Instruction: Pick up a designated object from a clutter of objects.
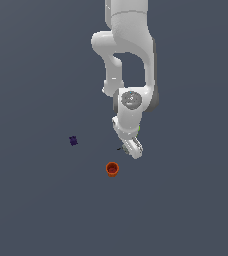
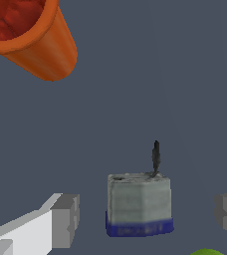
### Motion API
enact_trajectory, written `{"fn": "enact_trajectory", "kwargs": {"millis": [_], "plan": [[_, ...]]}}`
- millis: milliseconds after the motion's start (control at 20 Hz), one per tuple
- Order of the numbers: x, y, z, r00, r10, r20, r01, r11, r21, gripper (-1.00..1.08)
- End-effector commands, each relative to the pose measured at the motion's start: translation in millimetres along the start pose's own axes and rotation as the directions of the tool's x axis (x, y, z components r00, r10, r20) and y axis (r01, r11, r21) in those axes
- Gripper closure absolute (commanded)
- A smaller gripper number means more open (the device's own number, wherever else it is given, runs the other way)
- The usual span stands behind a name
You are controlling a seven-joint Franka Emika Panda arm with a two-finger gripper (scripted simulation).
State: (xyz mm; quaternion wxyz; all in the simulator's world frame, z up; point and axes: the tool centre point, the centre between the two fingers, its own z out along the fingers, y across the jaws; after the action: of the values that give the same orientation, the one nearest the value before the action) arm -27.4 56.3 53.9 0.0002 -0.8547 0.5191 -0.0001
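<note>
Exterior view: we see the white Panda arm [image 1: 128, 55] reaching down over the dark grey bench [image 1: 31, 210], its wrist low above the surface. The orange-red cup [image 1: 112, 169] stands upright on the bench near the wrist, on the exterior view's left of it. The small dark purple piece [image 1: 73, 141] lies well apart, further to the exterior view's left. A sliver of lime-green cup [image 1: 138, 129] shows at the edge of the wrist, mostly hidden by the arm. A tiny dark speck beside the wrist marks the designated object, too small here to resolve.

Wrist view: we see the pincer [image 2: 148, 219] spread wide — one grey finger [image 2: 65, 220] on each side of the designated object [image 2: 139, 205], neither touching it. The object is a grey-white block with a dark blue band along its base and a thin black part [image 2: 156, 157] sticking up from its top; it rests on the bench between the fingers. The orange-red cup [image 2: 33, 37] appears tilted in this picture — its rim and red interior partly cut off.
</note>
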Motion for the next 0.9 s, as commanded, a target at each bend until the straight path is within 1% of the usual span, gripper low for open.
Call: {"fn": "enact_trajectory", "kwargs": {"millis": [0,300,550,600,850], "plan": [[-0.3,0.6,9.4,1.000,0.001,0.000,-0.001,1.000,-0.001,-0.92],[-0.2,1.1,34.8,1.000,0.003,0.000,-0.003,1.000,0.000,-0.92],[-0.3,0.6,41.4,1.000,0.003,0.000,-0.003,1.000,0.000,-0.92],[-0.3,0.6,41.4,1.000,0.003,0.000,-0.003,1.000,0.000,1.08],[-0.3,0.6,41.4,1.000,0.003,0.000,-0.003,1.000,0.000,1.08]]}}
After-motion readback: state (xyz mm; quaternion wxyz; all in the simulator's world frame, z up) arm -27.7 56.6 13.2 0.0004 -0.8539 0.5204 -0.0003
